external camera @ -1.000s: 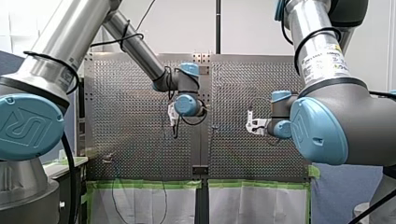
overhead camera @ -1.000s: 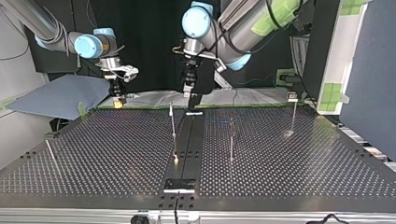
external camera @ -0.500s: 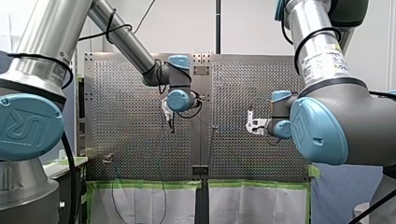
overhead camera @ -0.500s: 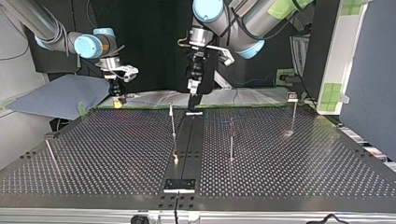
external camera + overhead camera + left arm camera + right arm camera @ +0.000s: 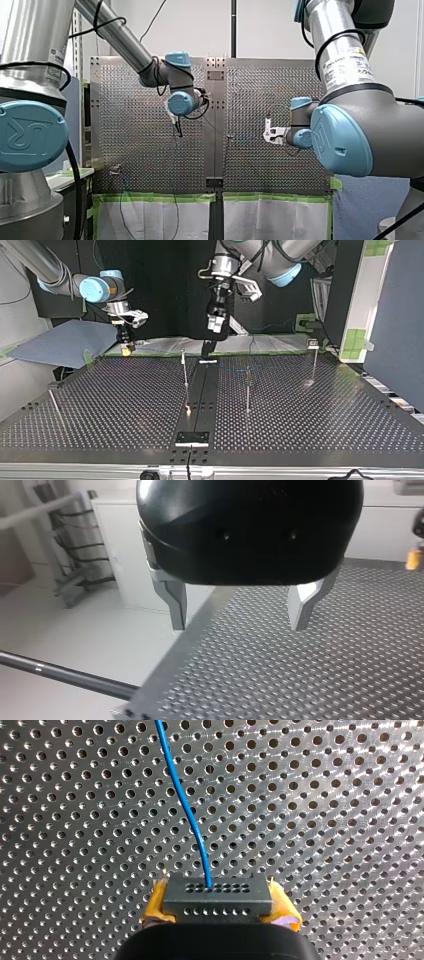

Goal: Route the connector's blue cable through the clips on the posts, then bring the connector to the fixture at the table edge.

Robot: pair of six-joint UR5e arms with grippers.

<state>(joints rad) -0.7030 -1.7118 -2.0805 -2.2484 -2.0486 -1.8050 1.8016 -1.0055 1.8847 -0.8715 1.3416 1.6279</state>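
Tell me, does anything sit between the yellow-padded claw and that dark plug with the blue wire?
Nothing visible does. My right gripper is shut on the connector, its yellow pads pressed against both ends. The blue cable leaves the connector's face and runs ahead over the perforated table.

The connector [image 5: 216, 896] sits between the right gripper's [image 5: 219, 906] jaws (which touch both its ends), its cable [image 5: 186, 807] running ahead over the table [image 5: 330, 820].
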